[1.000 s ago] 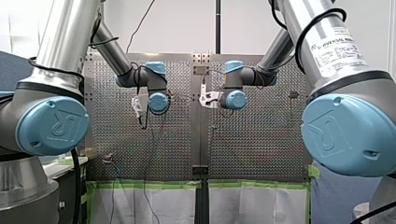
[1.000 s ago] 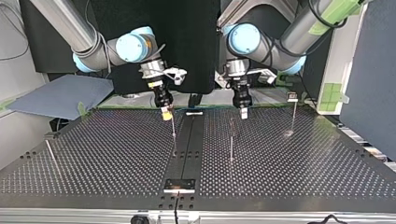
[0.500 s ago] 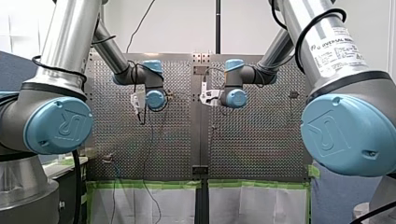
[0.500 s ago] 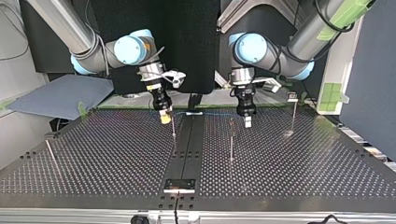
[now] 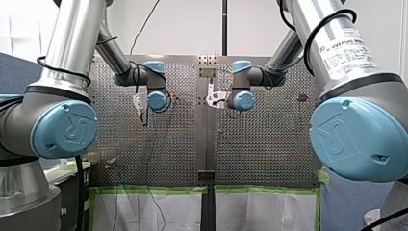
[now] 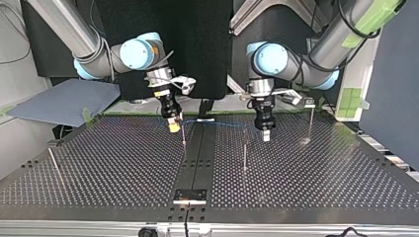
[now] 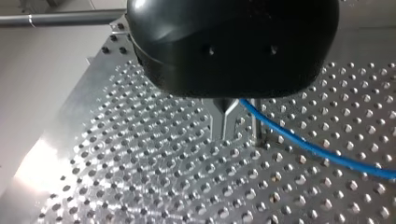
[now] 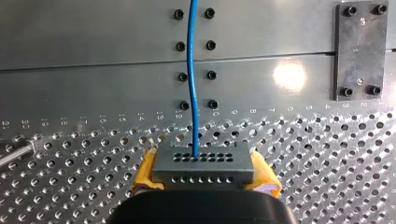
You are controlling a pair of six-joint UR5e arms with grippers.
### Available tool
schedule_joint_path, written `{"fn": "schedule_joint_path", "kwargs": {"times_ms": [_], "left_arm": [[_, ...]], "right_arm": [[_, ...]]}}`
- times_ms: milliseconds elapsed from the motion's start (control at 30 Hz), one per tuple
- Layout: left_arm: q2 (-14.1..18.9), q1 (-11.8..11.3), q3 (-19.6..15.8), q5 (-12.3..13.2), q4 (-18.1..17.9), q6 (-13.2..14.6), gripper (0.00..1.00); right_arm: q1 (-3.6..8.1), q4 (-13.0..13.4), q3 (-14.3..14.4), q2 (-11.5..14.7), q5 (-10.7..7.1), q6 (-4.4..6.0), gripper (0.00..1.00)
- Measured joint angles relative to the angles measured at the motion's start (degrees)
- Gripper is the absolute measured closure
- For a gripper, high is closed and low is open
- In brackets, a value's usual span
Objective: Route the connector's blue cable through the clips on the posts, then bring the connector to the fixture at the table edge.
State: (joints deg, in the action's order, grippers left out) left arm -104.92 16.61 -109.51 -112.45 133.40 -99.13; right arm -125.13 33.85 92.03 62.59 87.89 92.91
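My right gripper [image 6: 173, 126] is clenched on the grey block connector with rows of small holes [image 8: 203, 164], which sits squeezed between my yellow pads [image 8: 265, 173], just above the perforated metal counter [image 6: 123, 163]. The thin blue cable [image 8: 191, 70] leaves the connector's face and runs straight ahead over the counter's smooth middle strip. In the top view it stretches across to my left gripper [image 7: 223, 126], whose metal fingers are pinched together on the cable. The cable trails off to one side of them. A thin metal post [image 6: 244, 150] stands near my left gripper. The small dark plate fixture [image 6: 189, 196] at the counter edge lies well apart from the connector.
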Motion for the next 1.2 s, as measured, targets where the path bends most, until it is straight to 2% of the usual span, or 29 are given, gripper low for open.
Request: {"fn": "schedule_joint_path", "kwargs": {"times_ms": [233, 600, 833, 1133, 1167, 1200], "left_arm": [[-0.6, -1.3, 0.3, 1.3, -0.1, -0.6, 0.98], [-2.6, -2.9, 2.9, 4.6, -0.1, -2.4, 0.98], [-2.6, -4.0, 3.6, 5.4, 0.3, -2.6, 0.98], [-2.6, -5.1, 3.7, 6.7, 0.9, -2.6, 0.98], [-2.6, -5.2, 3.7, 7.0, 1.0, -2.6, 0.94], [-2.7, -5.2, 3.6, 7.3, 1.0, -2.6, 0.94]], "right_arm": [[0.14, 0.0, 0.0, 0.0, 0.2, 0.01, 1.0], [0.63, 0.2, -0.4, 0.0, 1.23, 0.27, 1.0], [1.52, 0.4, -0.8, -0.1, 2.08, 0.35, 1.0], [2.5, 0.4, -0.8, -0.1, 2.21, 0.36, 1.0], [2.54, 0.4, -0.8, -0.1, 2.19, 0.36, 1.0], [2.58, 0.4, -0.8, -0.1, 2.15, 0.36, 1.0]]}}
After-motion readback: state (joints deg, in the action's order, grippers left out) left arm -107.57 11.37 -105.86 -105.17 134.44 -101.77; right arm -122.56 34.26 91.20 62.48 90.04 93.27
